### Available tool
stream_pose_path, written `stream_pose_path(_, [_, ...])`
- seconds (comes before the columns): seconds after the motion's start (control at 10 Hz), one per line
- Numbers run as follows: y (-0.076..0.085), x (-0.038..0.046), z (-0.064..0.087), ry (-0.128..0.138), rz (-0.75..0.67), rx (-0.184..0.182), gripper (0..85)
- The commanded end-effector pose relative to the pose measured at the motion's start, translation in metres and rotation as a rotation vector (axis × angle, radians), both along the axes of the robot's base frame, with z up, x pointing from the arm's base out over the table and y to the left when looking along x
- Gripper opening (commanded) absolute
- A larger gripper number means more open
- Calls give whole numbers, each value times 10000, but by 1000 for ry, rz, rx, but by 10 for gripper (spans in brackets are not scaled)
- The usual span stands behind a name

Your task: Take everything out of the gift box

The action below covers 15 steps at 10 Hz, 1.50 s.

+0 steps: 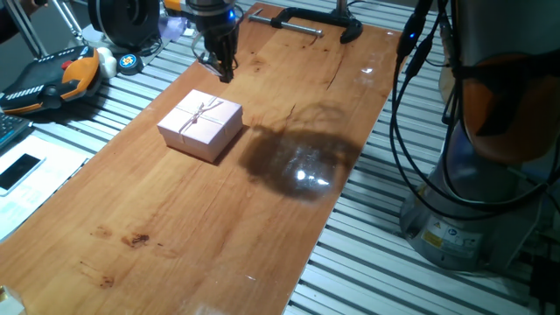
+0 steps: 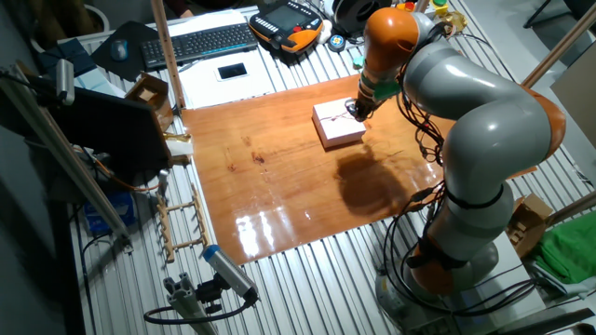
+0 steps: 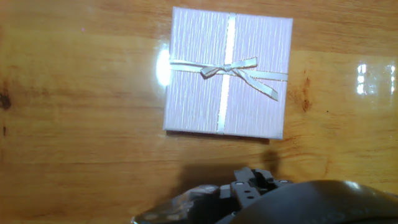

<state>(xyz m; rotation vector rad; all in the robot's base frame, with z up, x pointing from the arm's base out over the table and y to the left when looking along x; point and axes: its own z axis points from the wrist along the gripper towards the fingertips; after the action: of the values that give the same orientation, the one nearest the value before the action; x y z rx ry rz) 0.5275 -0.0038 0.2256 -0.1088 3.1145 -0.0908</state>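
Note:
The pale-pink gift box (image 1: 200, 124) stands closed on the wooden table (image 1: 219, 227), left of the middle. Its flat pink lid with a string bow (image 3: 227, 73) covers it, so the inside and everything in it are hidden. The box also shows in the other fixed view (image 2: 337, 125). My gripper (image 1: 226, 72) hangs well above the table by the box's robot-facing side, apart from it. Its fingers look pressed together and hold nothing. In the hand view only the dark hand body (image 3: 252, 186) shows, below the box.
A black clamp (image 1: 306, 22) grips the table's far edge. An orange and black pendant (image 1: 52, 79), a tape measure (image 1: 128, 62) and a phone (image 1: 19, 171) lie off the table's left side. The robot base (image 1: 472, 219) stands at the right.

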Motion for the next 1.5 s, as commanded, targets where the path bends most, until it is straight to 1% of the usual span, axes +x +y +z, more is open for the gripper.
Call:
stream_pose_path(0.0, [4,29,-32,-1,-13,-2,10])
stream_pose_path(0.3, [32,129,-163,-12,-51,-8,10])
stream_pose_path(0.5, [45,206,-258,-16,-78,-26,10])
stream_pose_path(0.6, [50,263,-342,-19,-104,-33,10])
stream_pose_path(0.7, [51,301,-412,-10,-116,-35,10])
stream_pose_path(0.8, [43,333,-477,1,-133,-12,10])
stream_pose_path(0.9, [46,360,-523,0,-139,1,10])
stream_pose_path(1.0, [52,375,-533,-8,-144,-2,10])
stream_pose_path(1.1, [60,403,-537,-8,-145,-5,10])
stream_pose_path(1.2, [85,434,-568,-16,-154,5,10])
stream_pose_path(1.4, [111,466,-626,-31,-160,-10,10])
